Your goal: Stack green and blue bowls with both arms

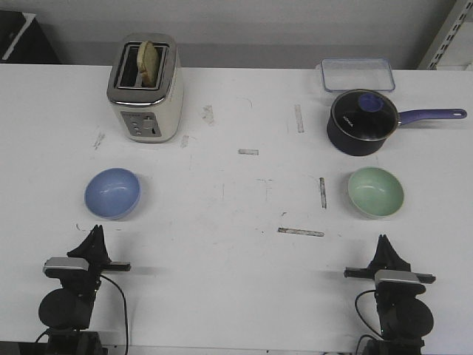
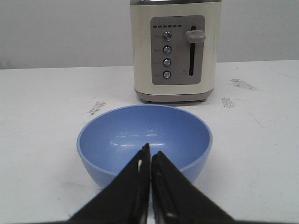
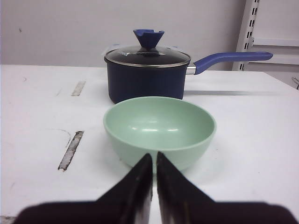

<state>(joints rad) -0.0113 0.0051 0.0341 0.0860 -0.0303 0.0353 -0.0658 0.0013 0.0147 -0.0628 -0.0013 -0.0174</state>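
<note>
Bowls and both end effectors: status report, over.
Left end effector and right end effector shut, empty. Blue bowl and green bowl apart, unstacked. Table between them holds no objects.

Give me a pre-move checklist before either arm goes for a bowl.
1. Blue bowl upright and empty: ok.
2. Green bowl upright and empty: ok.
3. Left gripper lined up with the blue bowl: ok.
4. Right gripper lined up with the green bowl: ok.
5. Grippers open for a rim grasp: not ok, both shut.
6. Room behind the bowls: ok; the toaster and saucepan stand apart from them.
</note>
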